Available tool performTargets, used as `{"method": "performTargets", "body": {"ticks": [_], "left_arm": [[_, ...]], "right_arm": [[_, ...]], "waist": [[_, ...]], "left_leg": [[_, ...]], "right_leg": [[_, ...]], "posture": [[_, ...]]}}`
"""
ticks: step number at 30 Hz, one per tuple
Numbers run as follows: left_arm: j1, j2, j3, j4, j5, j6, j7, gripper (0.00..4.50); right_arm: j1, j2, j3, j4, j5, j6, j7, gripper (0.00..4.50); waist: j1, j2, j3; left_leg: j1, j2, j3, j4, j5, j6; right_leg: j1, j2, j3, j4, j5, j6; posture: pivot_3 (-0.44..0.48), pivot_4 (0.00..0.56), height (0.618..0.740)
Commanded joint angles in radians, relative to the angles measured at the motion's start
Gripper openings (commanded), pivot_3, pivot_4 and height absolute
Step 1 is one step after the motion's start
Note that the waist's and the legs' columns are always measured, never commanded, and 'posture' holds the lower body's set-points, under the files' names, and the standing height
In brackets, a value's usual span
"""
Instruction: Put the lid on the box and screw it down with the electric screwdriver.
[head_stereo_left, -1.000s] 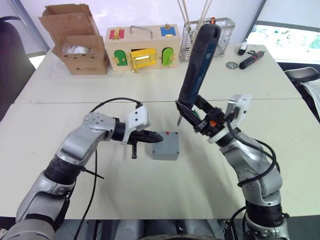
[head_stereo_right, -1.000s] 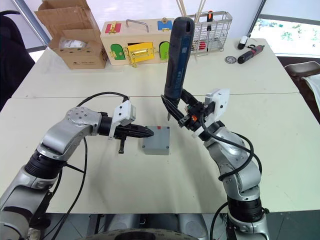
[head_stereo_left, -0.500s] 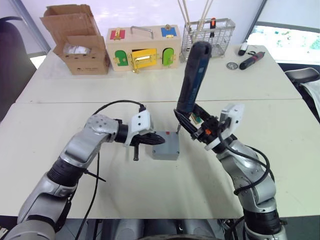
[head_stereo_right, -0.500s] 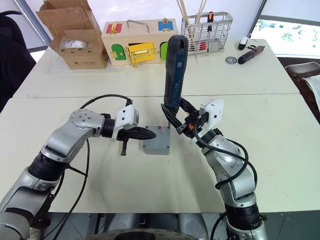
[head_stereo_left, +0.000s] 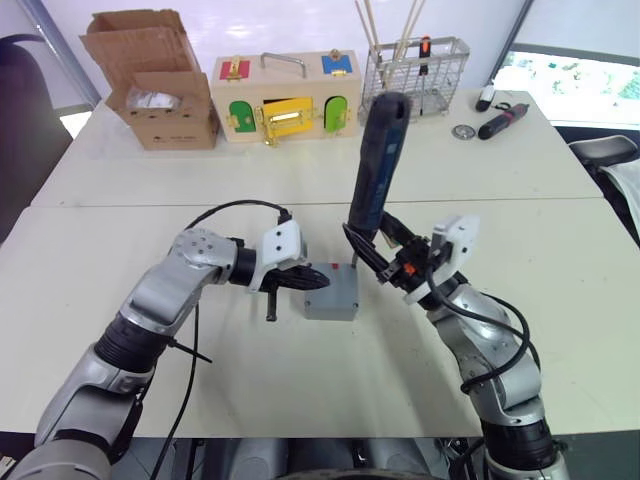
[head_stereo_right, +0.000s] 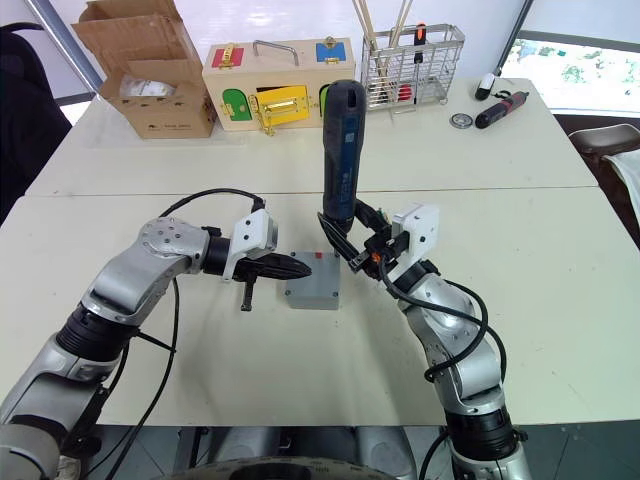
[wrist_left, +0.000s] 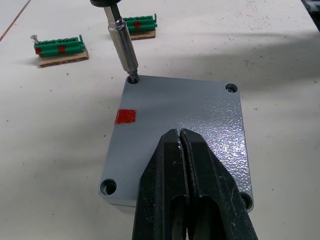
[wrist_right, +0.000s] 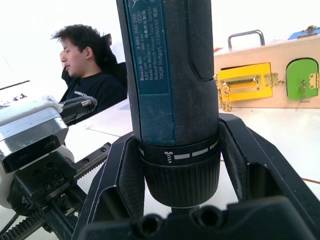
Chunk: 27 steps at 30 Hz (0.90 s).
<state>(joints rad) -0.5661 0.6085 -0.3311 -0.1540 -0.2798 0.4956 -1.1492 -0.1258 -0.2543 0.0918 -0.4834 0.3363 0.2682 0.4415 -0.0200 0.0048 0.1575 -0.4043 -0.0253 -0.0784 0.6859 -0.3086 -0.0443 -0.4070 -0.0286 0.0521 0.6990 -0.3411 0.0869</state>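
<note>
Left wrist view: my left gripper (wrist_left: 181, 134), fingers together, presses the lid (wrist_left: 200, 120); my right gripper (head_stereo_left: 385, 262) clamps the electric screwdriver (head_stereo_left: 377, 165), its bit seemingly seated in a corner hole.

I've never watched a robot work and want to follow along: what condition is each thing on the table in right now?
lid: seated flat on the box, pressed by the shut left gripper.
box: closed by the lid.
electric screwdriver: upright, clamped in the right gripper, bit in a corner hole.
wooden box: yellow door ajar.
cardboard box: flaps open.
</note>
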Motion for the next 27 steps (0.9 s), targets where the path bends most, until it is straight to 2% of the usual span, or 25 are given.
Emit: {"method": "performTargets", "body": {"ticks": [1,27], "left_arm": [[0.001,0.014,0.005,-0.007,0.013,0.008,0.002,0.0],[0.003,0.003,0.003,-0.011,0.015,0.011,0.013,0.0]], "right_arm": [[-0.009,0.001,-0.002,0.002,-0.02,-0.047,0.004,1.85],[0.026,0.019,0.045,0.047,-0.078,-0.123,0.003,1.85]], "waist": [[0.0,0.0,0.0],[0.001,0.0,0.0]], "left_leg": [[0.0,0.0,0.0,0.0,0.0,0.0],[0.004,0.0,0.0,0.0,-0.001,0.001]], "right_leg": [[0.0,0.0,0.0,0.0,0.0,0.0],[0.004,0.0,0.0,0.0,0.0,0.0]], "posture": [[0.0,0.15,0.74],[0.0,0.15,0.74]]}}
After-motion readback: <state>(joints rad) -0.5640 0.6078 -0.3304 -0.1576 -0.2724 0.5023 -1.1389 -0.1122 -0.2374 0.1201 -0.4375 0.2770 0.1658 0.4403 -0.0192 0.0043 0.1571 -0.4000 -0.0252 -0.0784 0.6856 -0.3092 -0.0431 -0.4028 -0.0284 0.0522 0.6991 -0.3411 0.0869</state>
